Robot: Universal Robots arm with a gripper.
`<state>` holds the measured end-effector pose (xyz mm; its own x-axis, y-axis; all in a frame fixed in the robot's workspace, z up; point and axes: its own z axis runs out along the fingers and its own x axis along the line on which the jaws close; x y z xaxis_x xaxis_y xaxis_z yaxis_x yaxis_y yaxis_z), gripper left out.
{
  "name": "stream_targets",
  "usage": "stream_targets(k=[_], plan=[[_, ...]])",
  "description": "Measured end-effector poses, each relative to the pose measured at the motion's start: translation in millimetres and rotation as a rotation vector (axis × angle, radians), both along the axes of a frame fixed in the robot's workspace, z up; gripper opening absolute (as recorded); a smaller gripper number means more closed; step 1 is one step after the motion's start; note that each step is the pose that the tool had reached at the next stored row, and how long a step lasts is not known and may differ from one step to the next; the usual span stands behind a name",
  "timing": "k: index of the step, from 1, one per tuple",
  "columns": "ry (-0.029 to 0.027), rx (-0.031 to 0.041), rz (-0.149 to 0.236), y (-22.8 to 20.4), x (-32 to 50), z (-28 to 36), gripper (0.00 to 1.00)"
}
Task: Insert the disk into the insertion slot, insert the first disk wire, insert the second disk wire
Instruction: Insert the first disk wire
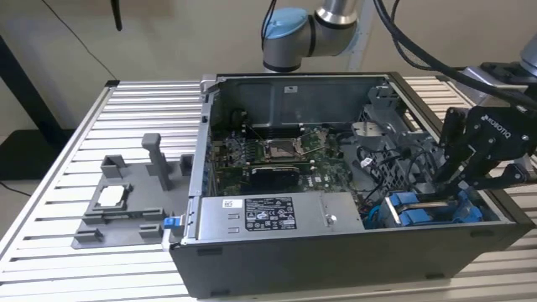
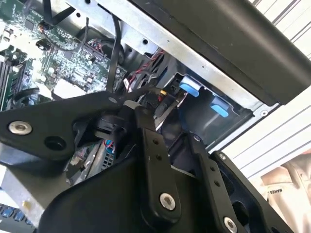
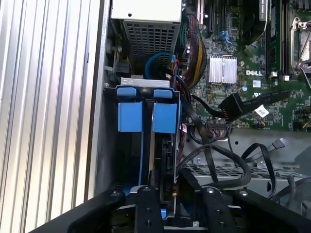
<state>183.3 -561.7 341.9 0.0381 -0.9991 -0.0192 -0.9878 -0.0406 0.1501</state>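
The gripper (image 1: 449, 184) is lowered into the open computer case (image 1: 336, 267), at the corner holding the insertion slot (image 1: 403, 212). The slot's blue side rails sit directly under and just ahead of the tool. In the first wrist view the gripper (image 3: 177, 189) hangs right over the insertion slot (image 3: 130, 116). A dark flat unit (image 3: 165, 145) stands edge-on inside the bay beside the blue rails, reaching back under the tool. I cannot tell whether it is the disk. The gripper is part open, but I cannot tell whether it is pinching something.

In the second wrist view the gripper (image 2: 167, 127) points at the slot's blue tabs (image 2: 189, 88), with a tangle of wires close in front of it.

Off to the tool's side, over the motherboard (image 3: 243, 58), a wide-plug cable (image 3: 231, 104) and a small-plug cable (image 3: 279, 143) lie loose, apart from the slot.

The power supply (image 1: 268, 217) sits beside the slot, further from the gripper. The light grey fixture (image 1: 126, 201) lies well away, outside the case on the slatted table (image 1: 50, 251)
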Motion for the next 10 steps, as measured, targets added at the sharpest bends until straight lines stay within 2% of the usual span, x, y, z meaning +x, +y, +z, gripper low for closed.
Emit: stream_targets(k=[4,10], plan=[[-0.001,-0.0002,0.0,0.0,-0.2,10.9,0.33],[-0.001,0.0003,0.0,0.0,-1.1,36.5,0.33]])
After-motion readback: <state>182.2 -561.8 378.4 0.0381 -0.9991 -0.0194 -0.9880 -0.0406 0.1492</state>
